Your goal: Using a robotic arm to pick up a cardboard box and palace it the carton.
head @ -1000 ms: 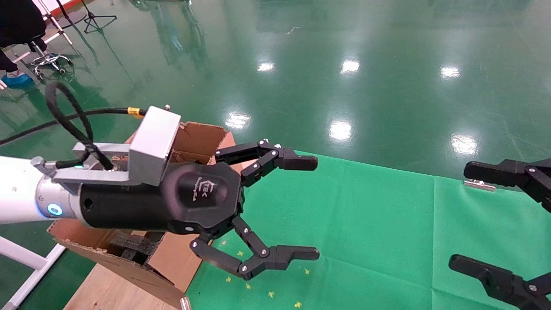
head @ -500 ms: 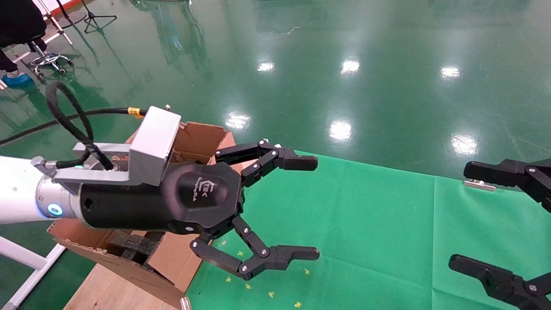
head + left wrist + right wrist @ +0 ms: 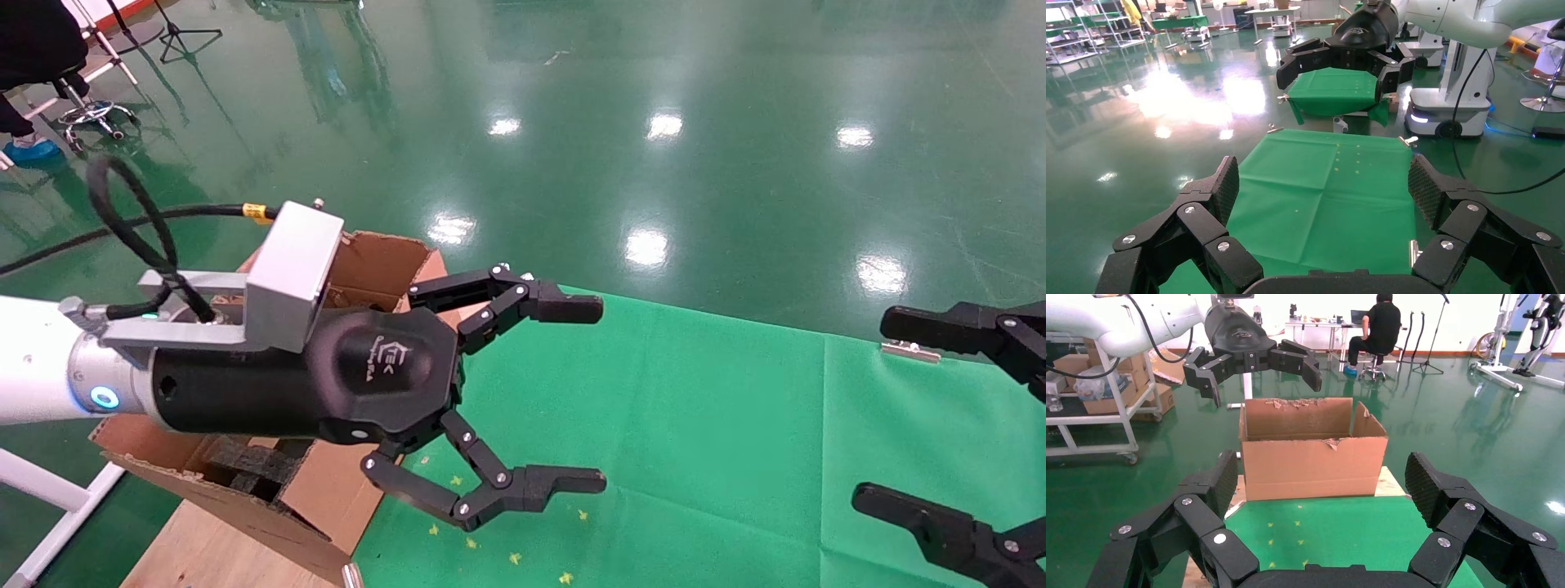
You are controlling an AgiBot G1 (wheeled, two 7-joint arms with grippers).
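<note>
The small cardboard box shows in no view. The carton, large, brown, with ragged flaps, stands at the left end of the green cloth, with dark foam pieces inside; it also faces the right wrist camera as the carton. My left gripper, on the white robotic arm, hovers beside the carton over the cloth, open and holding nothing. It shows as the left gripper over bare cloth. My right gripper hangs open at the right edge, also empty, seen as the right gripper.
A wooden board lies under the carton. Metal clips pin the cloth's edge. Shiny green floor surrounds the table. A seated person works at a far desk, and a cart with boxes stands off to one side.
</note>
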